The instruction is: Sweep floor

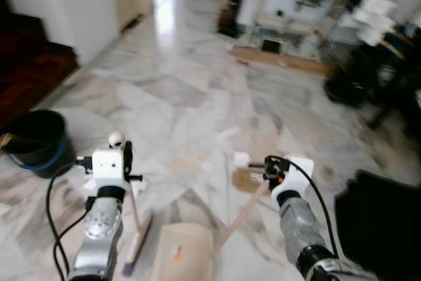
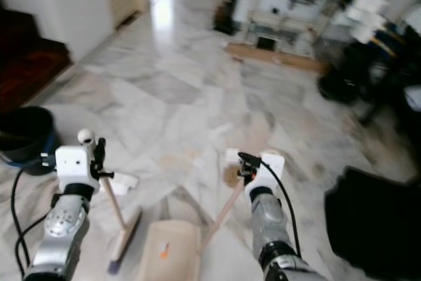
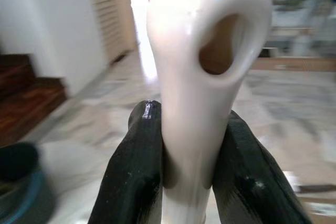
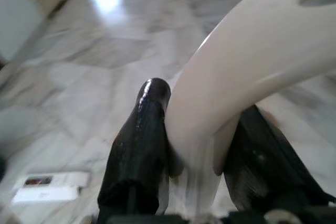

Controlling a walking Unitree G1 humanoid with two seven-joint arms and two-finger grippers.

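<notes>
Left gripper [image 3: 191, 182] clamps broom handle [image 3: 202, 77]; apparently right gripper [image 4: 202, 166] clamps dustpan handle [image 4: 252, 72].

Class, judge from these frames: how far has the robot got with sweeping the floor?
Done: both tools are picked up. The left gripper is shut on the broom handle; the right gripper is shut on the dustpan handle, with the dustpan resting on the marble.

In hand: carrying them, views blurred.

Left: scraps of litter lie ahead, not yet swept in.
</notes>
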